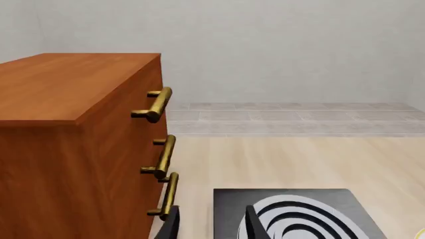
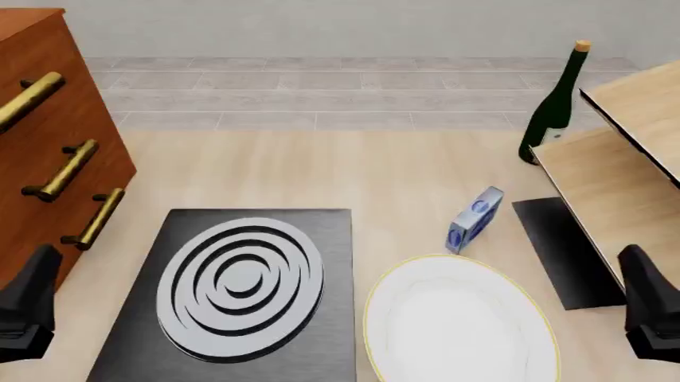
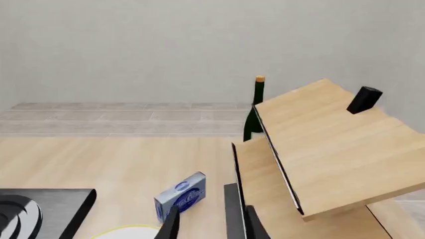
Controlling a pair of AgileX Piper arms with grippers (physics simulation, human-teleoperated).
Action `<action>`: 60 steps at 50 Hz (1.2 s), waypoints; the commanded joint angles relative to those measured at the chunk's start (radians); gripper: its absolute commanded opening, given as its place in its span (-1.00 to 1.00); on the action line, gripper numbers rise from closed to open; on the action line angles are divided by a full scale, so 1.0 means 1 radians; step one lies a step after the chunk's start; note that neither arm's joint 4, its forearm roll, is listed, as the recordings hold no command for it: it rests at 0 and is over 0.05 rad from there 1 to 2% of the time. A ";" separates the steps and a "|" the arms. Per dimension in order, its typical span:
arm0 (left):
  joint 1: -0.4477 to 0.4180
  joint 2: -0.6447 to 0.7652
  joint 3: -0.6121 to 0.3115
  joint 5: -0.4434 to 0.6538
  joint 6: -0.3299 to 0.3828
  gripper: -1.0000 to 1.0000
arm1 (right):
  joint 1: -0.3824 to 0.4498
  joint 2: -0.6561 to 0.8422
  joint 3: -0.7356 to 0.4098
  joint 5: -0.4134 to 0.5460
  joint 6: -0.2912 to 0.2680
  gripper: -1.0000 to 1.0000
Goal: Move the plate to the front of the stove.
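The white plate (image 2: 457, 326) with a thin yellow rim lies flat on the table, just right of the stove (image 2: 318, 239), and a sliver of its edge shows in the right wrist view (image 3: 126, 232). The stove is a dark square slab with a silver ringed burner (image 2: 239, 290); its corner also shows at the bottom of the left wrist view (image 1: 292, 199). My left gripper (image 2: 27, 310) hangs at the near left beside the stove, and its fingers (image 1: 256, 224) stand apart with nothing held. Near the right edge, my right gripper (image 2: 650, 310) is open too, right of the plate.
A wooden drawer cabinet (image 2: 43, 119) with brass handles stands at the left. A blue-and-white box (image 2: 475, 219) stands just behind the plate. A thin black mat (image 2: 563, 247) lies under a slanted wooden shelf (image 2: 616, 175) at the right, with a green bottle (image 2: 552, 103) behind.
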State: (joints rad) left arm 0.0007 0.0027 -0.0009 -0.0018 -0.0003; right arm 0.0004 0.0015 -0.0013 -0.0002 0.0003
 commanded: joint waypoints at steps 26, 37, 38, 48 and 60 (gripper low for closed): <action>-0.060 -0.001 -0.041 0.024 0.060 1.00 | 0.007 -0.001 -0.004 0.007 0.007 1.00; -0.226 -0.002 -0.155 0.122 0.186 1.00 | 0.001 -0.001 -0.006 0.003 0.015 1.00; -0.238 -0.002 -0.160 0.128 0.203 1.00 | 0.000 -0.001 -0.007 0.004 0.016 1.00; -0.444 0.070 -0.254 0.222 0.412 1.00 | -0.004 -0.001 -0.008 0.001 0.028 1.00; -0.587 0.228 -0.315 0.195 0.629 1.00 | 0.006 -0.001 -0.013 0.005 0.036 1.00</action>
State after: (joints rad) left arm -0.4586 0.1317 -0.2607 0.1865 0.4688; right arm 0.0026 0.0005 -0.0113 0.0025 0.0293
